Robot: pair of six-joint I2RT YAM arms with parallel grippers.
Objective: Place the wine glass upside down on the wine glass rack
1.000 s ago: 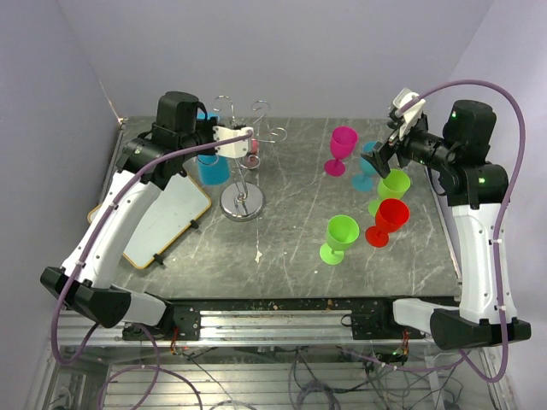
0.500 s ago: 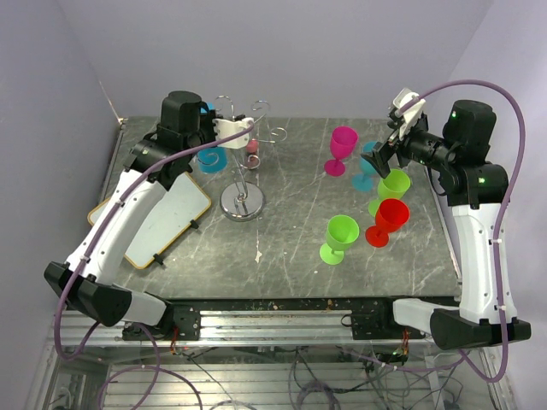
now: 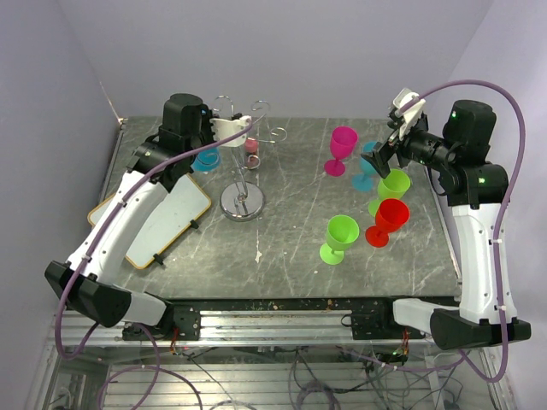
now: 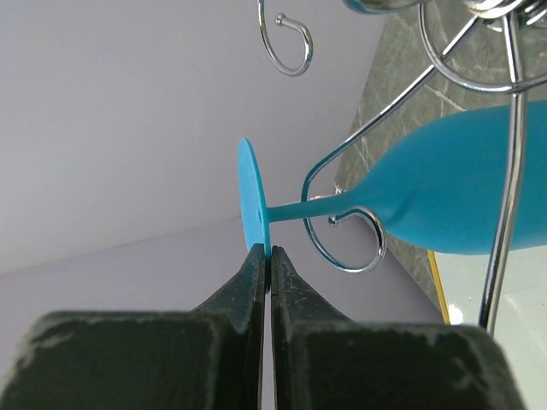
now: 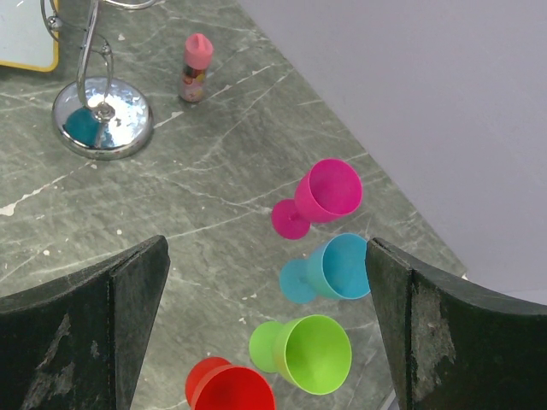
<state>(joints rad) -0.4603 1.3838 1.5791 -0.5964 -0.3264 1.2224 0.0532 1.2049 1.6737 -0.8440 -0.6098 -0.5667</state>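
My left gripper (image 3: 224,137) is shut on the rim of the foot of a blue wine glass (image 3: 206,158) and holds it in the air beside the silver wine glass rack (image 3: 242,175). In the left wrist view the fingertips (image 4: 256,260) pinch the flat blue foot (image 4: 253,201). The glass hangs upside down, its stem (image 4: 299,208) crossing a scroll-ended rack arm (image 4: 342,235) and its bowl (image 4: 461,188) next to the central post. My right gripper (image 3: 385,155) is open and empty above the cups; it also shows in the right wrist view (image 5: 267,248).
Standing on the right are a pink glass (image 3: 342,145), another blue glass (image 5: 338,266), two green glasses (image 3: 393,184) (image 3: 340,235) and a red glass (image 3: 389,218). A small pink bottle (image 3: 252,149) stands behind the rack's disc base (image 3: 242,205). A white board (image 3: 167,213) lies at the left.
My left gripper has moved and turned the blue glass toward the rack's arms. The right arm has not moved.
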